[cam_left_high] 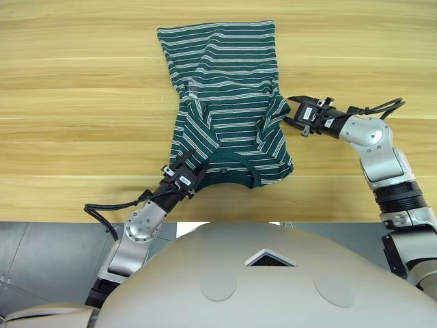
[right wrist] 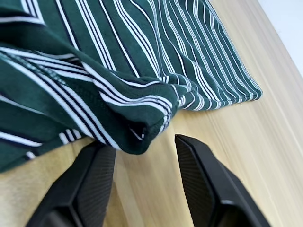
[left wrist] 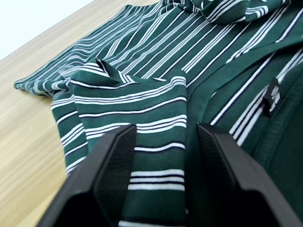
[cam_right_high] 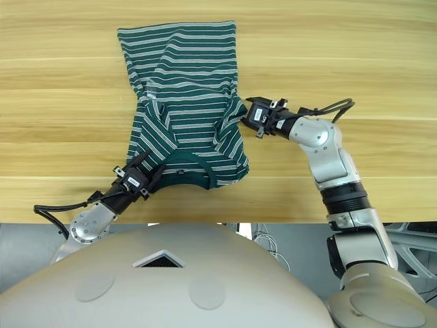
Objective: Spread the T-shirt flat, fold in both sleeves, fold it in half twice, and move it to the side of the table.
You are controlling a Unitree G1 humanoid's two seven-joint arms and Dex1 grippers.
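My left gripper (cam_left_high: 196,164) and right gripper (cam_left_high: 288,111) sit at edges of the bunched T-shirt (cam_left_high: 225,75), fingers part open; a shallow pinch could slip.

T-shirt (cam_left_high: 229,102), green with white stripes: one.
Desk (cam_left_high: 68,102), wooden: one.
Grippers: two, namely left gripper (cam_left_high: 195,162), one, and right gripper (cam_left_high: 288,111), one.
Fingers (left wrist: 113,175), black: two on each gripper, four in all.
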